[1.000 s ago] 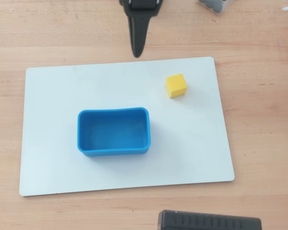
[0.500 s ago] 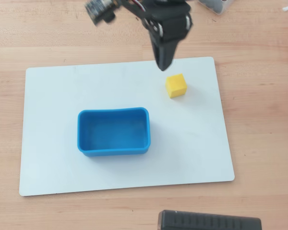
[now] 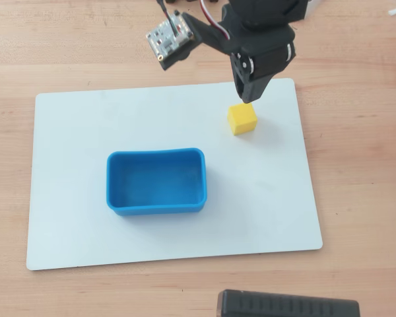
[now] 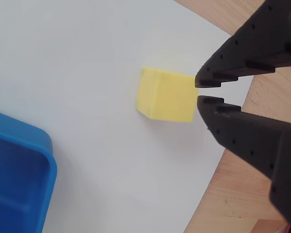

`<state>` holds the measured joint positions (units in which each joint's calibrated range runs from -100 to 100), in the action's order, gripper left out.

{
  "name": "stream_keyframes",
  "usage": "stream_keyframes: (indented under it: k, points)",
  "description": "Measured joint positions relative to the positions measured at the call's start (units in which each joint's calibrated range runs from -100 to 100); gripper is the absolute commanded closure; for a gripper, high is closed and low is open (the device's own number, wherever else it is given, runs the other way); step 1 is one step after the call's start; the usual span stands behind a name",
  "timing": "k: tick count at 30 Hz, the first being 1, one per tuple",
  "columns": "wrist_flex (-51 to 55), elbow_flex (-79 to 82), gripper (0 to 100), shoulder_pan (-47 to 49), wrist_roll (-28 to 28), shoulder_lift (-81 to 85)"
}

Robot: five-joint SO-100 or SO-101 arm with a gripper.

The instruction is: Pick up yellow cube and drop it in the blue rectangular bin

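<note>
The yellow cube (image 3: 242, 119) sits on the white board, to the upper right of the blue rectangular bin (image 3: 156, 181) in the overhead view. The bin is empty and upright. My gripper (image 3: 247, 99) hovers just behind the cube, its black fingers pointing down at the cube's far edge. In the wrist view the cube (image 4: 166, 94) lies right at the tips of my gripper (image 4: 200, 91). The jaws are almost together with only a thin gap and hold nothing. A corner of the bin (image 4: 17, 179) shows at the lower left of the wrist view.
The white board (image 3: 72, 132) lies on a wooden table (image 3: 363, 132). The cube is near the board's right edge. A black ribbed object (image 3: 287, 305) sits at the table's front edge. The wrist camera module (image 3: 168, 36) sticks out to the left of the arm in the overhead view.
</note>
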<state>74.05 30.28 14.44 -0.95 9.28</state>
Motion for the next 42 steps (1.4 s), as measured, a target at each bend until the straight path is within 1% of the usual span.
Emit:
stream_keyframes:
  k: [1,4,11,12,22,29,34,39,42]
  points:
    - [0.4,-0.4,98,0.0,0.0,-0.4]
    - [1.3,-1.0,88,-1.1,0.0,-1.7]
    - [1.4,-1.1,74,-1.9,0.0,-2.8]
    - [1.4,-1.1,74,-1.9,0.0,-2.8]
    - [1.4,-1.1,74,-1.9,2.1,-9.2]
    - [1.3,-1.1,75,1.0,2.1,-12.0]
    - [0.2,-1.1,80,1.2,2.1,-12.7]
    - [-1.0,-1.1,87,1.2,2.1,-14.2]
    - [-1.4,-1.1,90,1.2,2.1,-14.2]
